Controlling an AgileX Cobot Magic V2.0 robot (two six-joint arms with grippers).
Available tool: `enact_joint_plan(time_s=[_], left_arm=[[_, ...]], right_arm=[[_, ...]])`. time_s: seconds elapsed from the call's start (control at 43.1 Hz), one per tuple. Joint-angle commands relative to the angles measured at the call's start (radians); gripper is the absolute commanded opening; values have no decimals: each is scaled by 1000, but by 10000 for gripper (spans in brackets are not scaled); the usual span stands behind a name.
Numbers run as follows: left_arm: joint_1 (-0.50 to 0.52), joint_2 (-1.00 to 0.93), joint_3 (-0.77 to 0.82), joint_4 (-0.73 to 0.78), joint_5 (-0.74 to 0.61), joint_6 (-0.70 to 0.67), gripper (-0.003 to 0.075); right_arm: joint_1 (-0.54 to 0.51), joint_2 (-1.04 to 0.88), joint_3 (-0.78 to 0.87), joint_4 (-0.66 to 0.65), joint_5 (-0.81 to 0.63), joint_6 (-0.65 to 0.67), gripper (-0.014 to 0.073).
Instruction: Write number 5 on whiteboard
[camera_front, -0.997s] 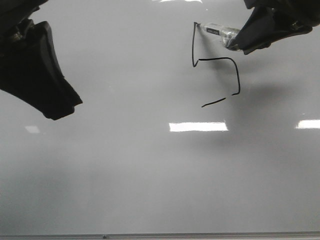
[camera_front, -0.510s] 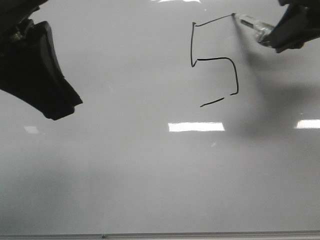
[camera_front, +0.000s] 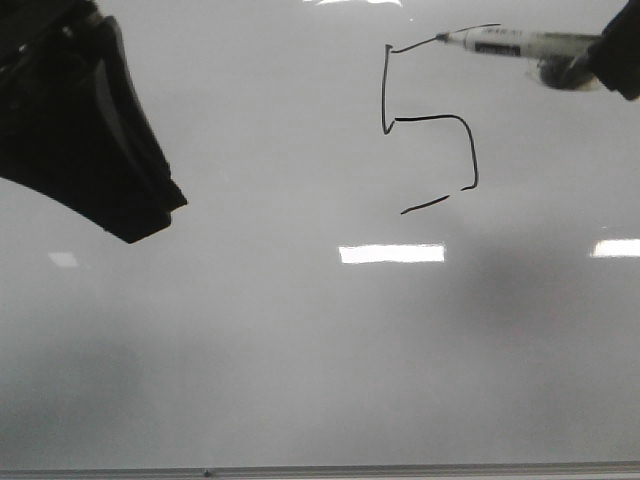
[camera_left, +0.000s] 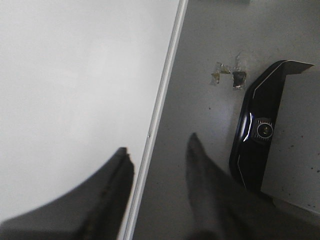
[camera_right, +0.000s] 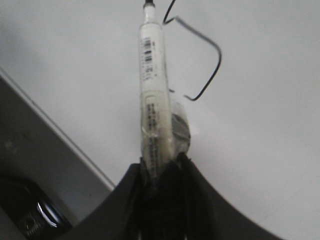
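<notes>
The glossy grey-white whiteboard (camera_front: 250, 350) fills the front view. A thin black angular number 5 (camera_front: 432, 120) is drawn at its upper middle right, with a slanted top stroke and a detached bottom dash. My right gripper (camera_front: 612, 60) is shut on a white marker (camera_front: 510, 43) at the far right; the marker lies nearly level, its tip at the top stroke. The marker (camera_right: 151, 90) and part of the 5 (camera_right: 207, 60) show in the right wrist view. My left gripper (camera_left: 157, 150) is open and empty over the board's edge strip (camera_left: 160, 100).
Bright rectangular light reflections (camera_front: 392, 254) lie on the board below the 5. The board's thin metal edge strip (camera_front: 320, 470) runs along the near side. A black device with a round lens (camera_left: 262, 130) stands on the grey table beside the board.
The right gripper drew the slanted top stroke of the 5, moving right, then tilted the marker flatter. The left arm shifted slightly right.
</notes>
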Motion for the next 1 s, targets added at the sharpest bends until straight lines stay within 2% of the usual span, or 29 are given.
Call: enact_joint_plan(time_s=[0.0, 0.07, 0.162, 0.371, 0.649, 0.834, 0.974], left_arm=[[-8, -33, -81, -23, -36, -8, 637], [-23, -33, -120, -21, -32, 5, 704], [-62, -33, -162, -21, -39, 53, 664], [-123, -27, -188, -12, -86, 69, 610], [-123, -27, -188, -12, -106, 73, 529], [-125, -27, -188, -12, -106, 75, 390], [-147, -27, -188, -12, -111, 97, 224]], right_arm=[[68, -22, -30, -62, -10, -19, -59], [142, -22, -31, -82, -16, -28, -59], [242, -21, -31, -84, -48, -38, -59], [423, -20, -40, -84, -121, -38, -59], [538, -20, -69, -84, -164, -42, -59], [545, -20, -69, -84, -168, -47, -59], [545, -20, -69, -84, -168, -52, -59]])
